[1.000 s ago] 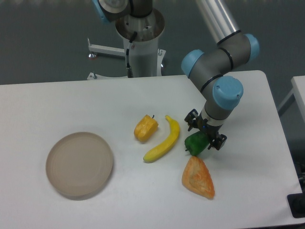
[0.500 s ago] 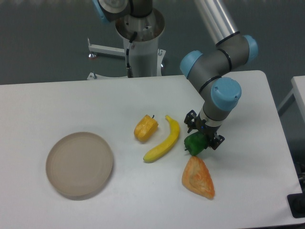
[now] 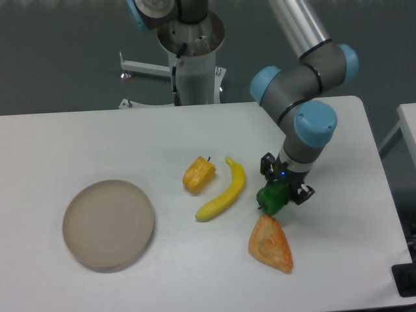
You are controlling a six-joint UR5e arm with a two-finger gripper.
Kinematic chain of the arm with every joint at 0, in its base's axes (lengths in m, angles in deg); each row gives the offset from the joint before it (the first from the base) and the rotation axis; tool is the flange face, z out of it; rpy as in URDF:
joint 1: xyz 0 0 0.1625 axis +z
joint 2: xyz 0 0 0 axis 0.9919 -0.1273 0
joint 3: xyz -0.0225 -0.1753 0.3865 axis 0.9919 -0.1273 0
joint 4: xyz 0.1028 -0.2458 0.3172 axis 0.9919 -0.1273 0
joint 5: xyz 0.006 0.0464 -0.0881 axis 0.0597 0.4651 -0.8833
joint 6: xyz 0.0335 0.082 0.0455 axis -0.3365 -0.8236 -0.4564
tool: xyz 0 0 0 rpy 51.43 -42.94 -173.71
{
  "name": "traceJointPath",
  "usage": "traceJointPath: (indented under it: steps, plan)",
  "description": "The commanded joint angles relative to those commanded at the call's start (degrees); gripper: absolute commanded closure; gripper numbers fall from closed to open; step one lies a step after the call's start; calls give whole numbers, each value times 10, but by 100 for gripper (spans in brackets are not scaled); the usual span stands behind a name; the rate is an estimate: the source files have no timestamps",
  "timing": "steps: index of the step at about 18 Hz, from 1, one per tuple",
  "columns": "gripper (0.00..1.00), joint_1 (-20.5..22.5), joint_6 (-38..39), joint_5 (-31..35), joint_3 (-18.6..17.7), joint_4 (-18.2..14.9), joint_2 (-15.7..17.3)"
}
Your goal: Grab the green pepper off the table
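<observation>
The green pepper [image 3: 270, 200] is small, glossy and dark green. It sits at the right of the white table [image 3: 78, 136], between the banana and the orange wedge. My gripper [image 3: 282, 188] comes down from above and its two black fingers [image 3: 303, 192] close around the pepper's upper right side. The pepper's top is partly hidden by the gripper. I cannot tell whether the pepper still touches the table.
A yellow banana [image 3: 224, 192] lies just left of the pepper, with an orange-yellow pepper [image 3: 198, 174] beyond it. An orange wedge-shaped piece [image 3: 270, 244] lies just below the pepper. A round beige plate [image 3: 108, 224] sits at the left. The robot base [image 3: 192, 58] stands behind the table.
The gripper and the green pepper have shifted together slightly to the right and down in the picture. The other things have not moved.
</observation>
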Motion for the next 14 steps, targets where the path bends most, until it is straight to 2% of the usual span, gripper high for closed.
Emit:
traceJointPath:
  steps: [5,8,14]
  plan:
    - [56,18,-59,6,48,-6,-9]
    - [56,22,-68,7,74,-7,-16]
    - [56,23,-69,25,85,-10,-20]
